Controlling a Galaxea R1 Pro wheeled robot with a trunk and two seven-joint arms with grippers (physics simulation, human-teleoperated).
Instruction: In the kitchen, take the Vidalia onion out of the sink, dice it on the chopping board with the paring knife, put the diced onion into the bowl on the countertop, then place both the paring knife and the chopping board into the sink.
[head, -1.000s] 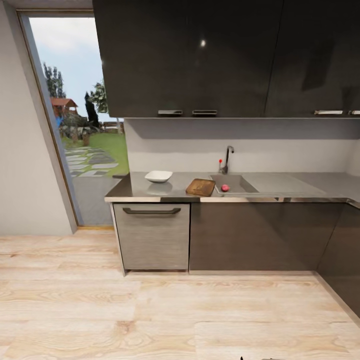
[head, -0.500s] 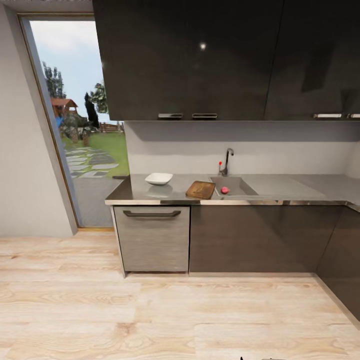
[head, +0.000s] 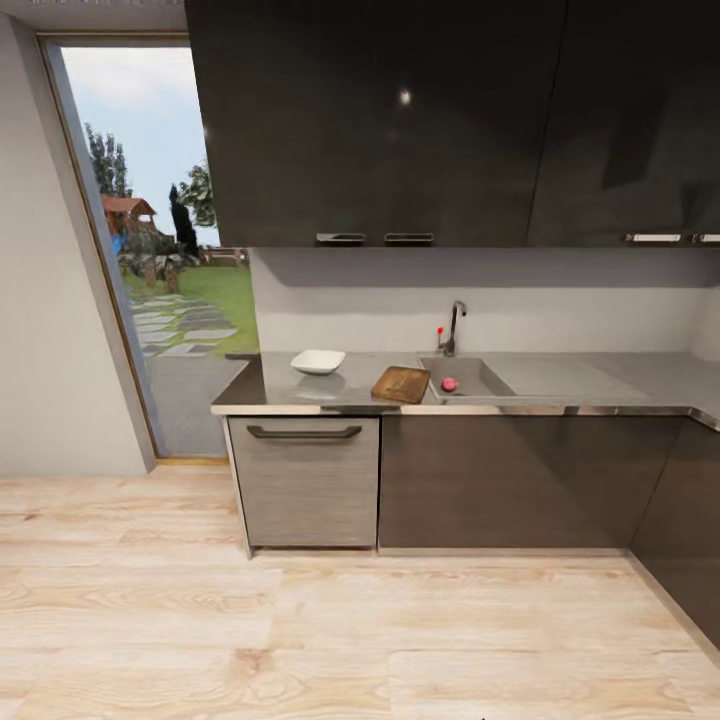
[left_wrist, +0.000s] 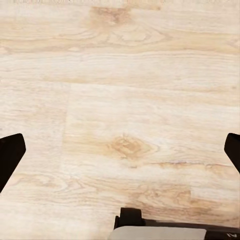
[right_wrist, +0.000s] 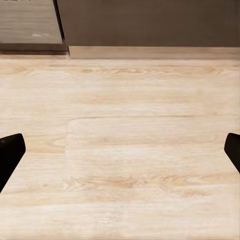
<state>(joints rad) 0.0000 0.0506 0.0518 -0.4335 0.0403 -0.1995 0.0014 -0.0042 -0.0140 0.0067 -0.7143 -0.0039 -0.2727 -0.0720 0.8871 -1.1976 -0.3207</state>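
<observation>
Across the room, the grey countertop (head: 275, 385) carries the white bowl (head: 318, 361) and, to its right, the brown chopping board (head: 401, 384). Right of the board lies the sink (head: 480, 372) with its chrome tap (head: 455, 325). A small reddish round thing, the onion (head: 449, 384), sits in the basin near its front left corner. At this distance I cannot make out the paring knife. My left gripper (left_wrist: 120, 155) hangs open over the wooden floor, its dark fingertips (left_wrist: 10, 155) far apart. Near the cabinet base my right gripper (right_wrist: 120, 150) is open too, holding nothing.
Pale wood floor (head: 330, 620) lies between me and the dark base cabinets (head: 500, 475). A drawer front with a bar handle (head: 303, 432) sits under the bowl. Dark wall cabinets (head: 400, 120) hang above. A tall window (head: 160, 250) is at the left; the counter turns a corner at the right.
The whole head view has shifted slightly downward, so the camera moved. The bowl, board and onion keep their places on the counter and in the sink.
</observation>
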